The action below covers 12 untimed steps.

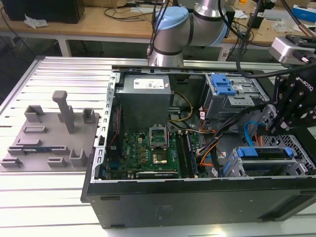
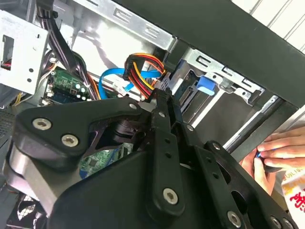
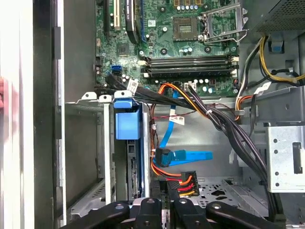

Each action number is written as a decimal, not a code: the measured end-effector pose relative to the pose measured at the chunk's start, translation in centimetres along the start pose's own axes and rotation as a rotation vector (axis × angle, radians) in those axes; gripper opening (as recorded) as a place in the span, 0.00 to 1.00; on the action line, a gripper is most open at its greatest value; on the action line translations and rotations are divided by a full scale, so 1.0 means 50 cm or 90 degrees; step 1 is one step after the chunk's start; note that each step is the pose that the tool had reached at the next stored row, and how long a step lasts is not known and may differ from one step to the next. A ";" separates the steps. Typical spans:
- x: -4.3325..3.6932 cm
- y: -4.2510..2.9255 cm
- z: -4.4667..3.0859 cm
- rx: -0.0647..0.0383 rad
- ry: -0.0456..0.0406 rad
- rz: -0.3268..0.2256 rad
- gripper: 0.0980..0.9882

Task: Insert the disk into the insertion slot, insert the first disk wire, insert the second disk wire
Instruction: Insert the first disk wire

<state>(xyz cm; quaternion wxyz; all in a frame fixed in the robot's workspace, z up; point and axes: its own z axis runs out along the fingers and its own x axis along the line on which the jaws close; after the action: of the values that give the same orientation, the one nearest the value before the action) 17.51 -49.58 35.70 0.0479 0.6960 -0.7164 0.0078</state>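
A: Disk status?
B: The disk (image 1: 266,155) sits in the insertion slot (image 1: 297,143), blue carrier and all. That's at the exterior view's right of the open case (image 1: 197,207) on the desk (image 1: 49,197).
A: Pincer?
B: In the first wrist view the pincer (image 3: 166,205) is at the slot's end. It's closed on the black plug of the red-orange-yellow power wire (image 3: 167,171).
A: Data wire?
B: The blue flat wire (image 3: 190,155) has its plug just beside the disk. Seated or not, can't tell.

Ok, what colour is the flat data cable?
The flat data cable is blue, clearest in the first wrist view.
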 end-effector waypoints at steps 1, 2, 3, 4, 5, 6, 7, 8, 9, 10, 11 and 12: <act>0.009 -0.001 0.001 -0.001 -0.0001 0.001 0.07; 0.015 -0.001 0.001 -0.002 -0.0001 0.001 0.07; 0.018 -0.002 0.001 -0.002 -0.0001 0.002 0.07; 0.021 -0.003 0.002 -0.003 -0.0001 0.002 0.07; 0.023 -0.005 0.002 -0.003 -0.0002 0.004 0.07; 0.022 -0.007 0.002 -0.004 0.0000 0.010 0.07; 0.022 -0.007 0.002 -0.005 0.0011 0.015 0.07; 0.023 -0.008 0.002 -0.005 0.0033 0.021 0.07; 0.023 -0.008 0.002 -0.006 0.0058 0.026 0.07; 0.023 -0.008 0.002 -0.006 0.0072 0.029 0.07; 0.023 -0.008 0.003 -0.006 0.0084 0.029 0.07; 0.023 -0.008 0.003 -0.005 0.0101 0.029 0.07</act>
<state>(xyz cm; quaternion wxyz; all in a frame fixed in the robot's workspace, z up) 17.88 -50.73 35.62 0.0564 0.6793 -0.7316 0.0113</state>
